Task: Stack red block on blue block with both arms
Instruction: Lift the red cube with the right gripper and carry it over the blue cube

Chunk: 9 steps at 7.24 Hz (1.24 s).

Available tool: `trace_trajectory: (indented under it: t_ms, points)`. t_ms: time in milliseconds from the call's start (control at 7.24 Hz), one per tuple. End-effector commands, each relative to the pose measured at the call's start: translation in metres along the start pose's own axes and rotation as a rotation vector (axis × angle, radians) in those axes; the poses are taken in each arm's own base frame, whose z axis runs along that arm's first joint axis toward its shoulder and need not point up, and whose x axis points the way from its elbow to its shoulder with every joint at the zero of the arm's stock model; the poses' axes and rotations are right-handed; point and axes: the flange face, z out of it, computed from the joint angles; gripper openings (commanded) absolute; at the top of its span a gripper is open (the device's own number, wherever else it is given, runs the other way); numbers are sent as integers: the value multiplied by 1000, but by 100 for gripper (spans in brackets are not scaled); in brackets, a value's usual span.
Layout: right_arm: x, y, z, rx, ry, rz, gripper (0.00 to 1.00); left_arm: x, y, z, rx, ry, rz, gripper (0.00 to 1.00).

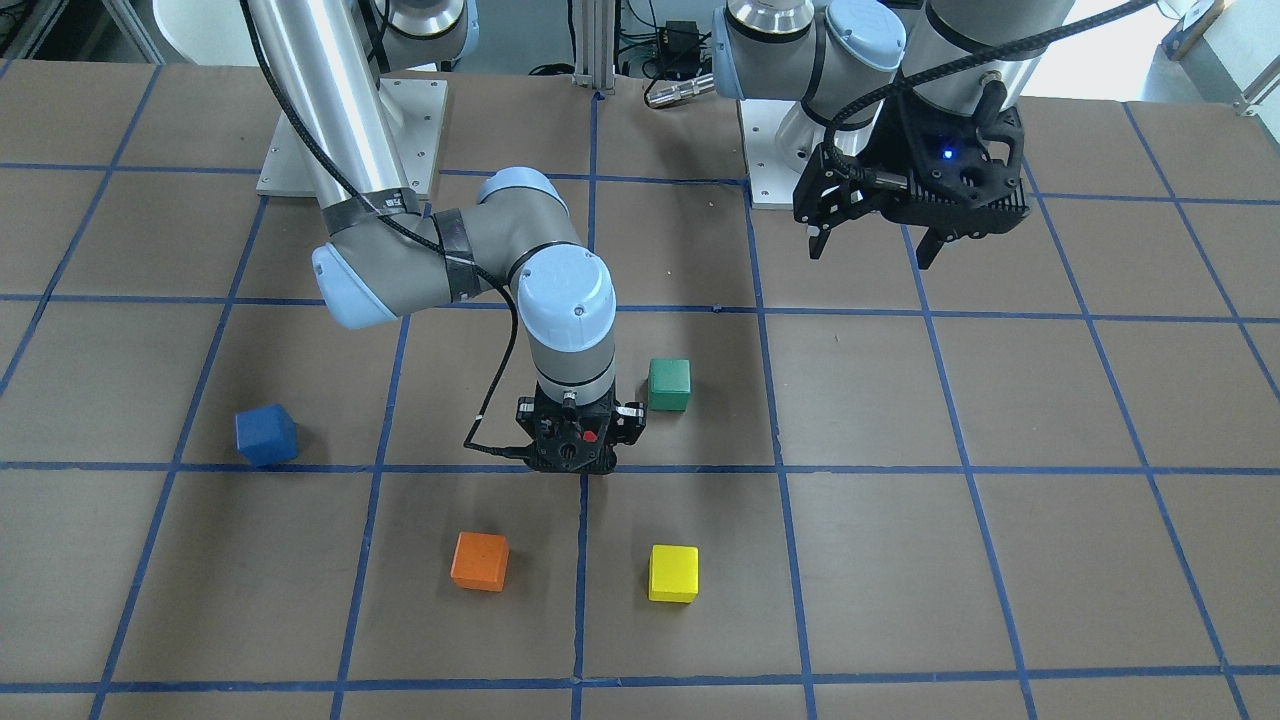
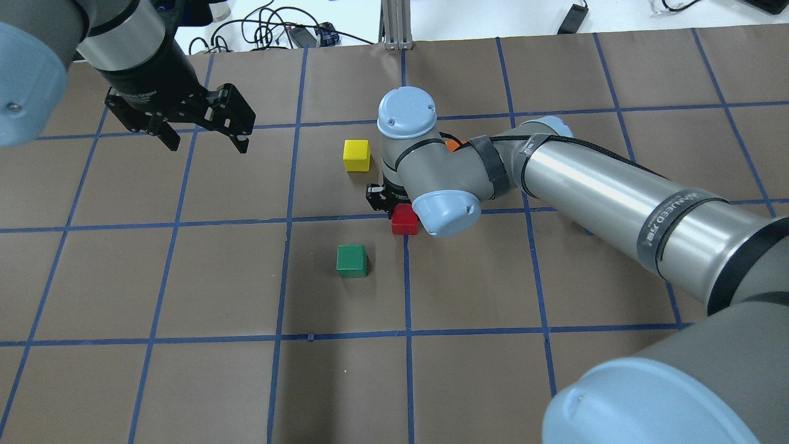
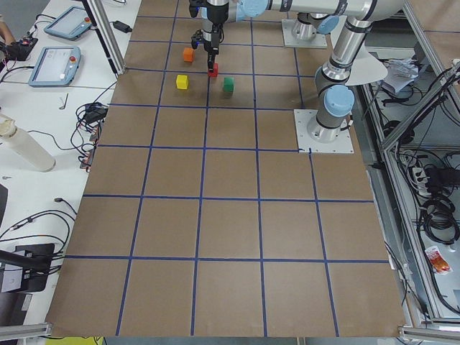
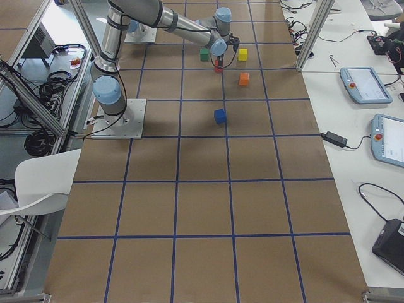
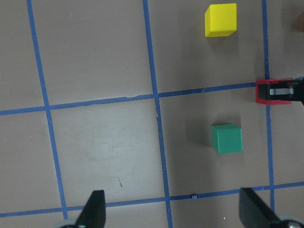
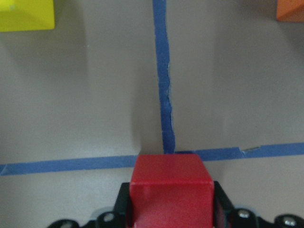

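The red block (image 2: 404, 220) sits at a blue tape crossing mid-table, between the fingers of my right gripper (image 1: 573, 452), which points straight down and is shut on it. In the right wrist view the block (image 6: 172, 183) fills the gap between the black fingers; I cannot tell whether it is off the table. The blue block (image 1: 266, 435) lies apart, about two grid squares toward the robot's right, and the right arm hides it in the overhead view. My left gripper (image 2: 208, 147) hangs open and empty above the table, well to the left.
A green block (image 2: 352, 261) lies close to the red block on the robot's side. A yellow block (image 2: 357, 155) and an orange block (image 1: 480, 560) lie on the far side. The brown table (image 2: 185, 370) carries a blue tape grid.
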Motion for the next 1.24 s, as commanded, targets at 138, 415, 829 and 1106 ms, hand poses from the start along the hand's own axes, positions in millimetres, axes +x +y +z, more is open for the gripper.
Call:
trace_trajectory:
  t_ms: [138, 415, 829, 1106]
  points:
    - [9, -9, -65, 2, 6, 0, 0, 0, 0, 0, 0, 0, 0, 100]
    - [48, -41, -121, -20, 28, 19, 0, 0, 0, 0, 0, 0, 0, 100]
    - [165, -59, -166, -52, 34, -7, 0, 0, 0, 0, 0, 0, 0, 100]
    - [244, -59, -153, -87, 36, -80, 0, 0, -1, 0, 0, 0, 0, 100]
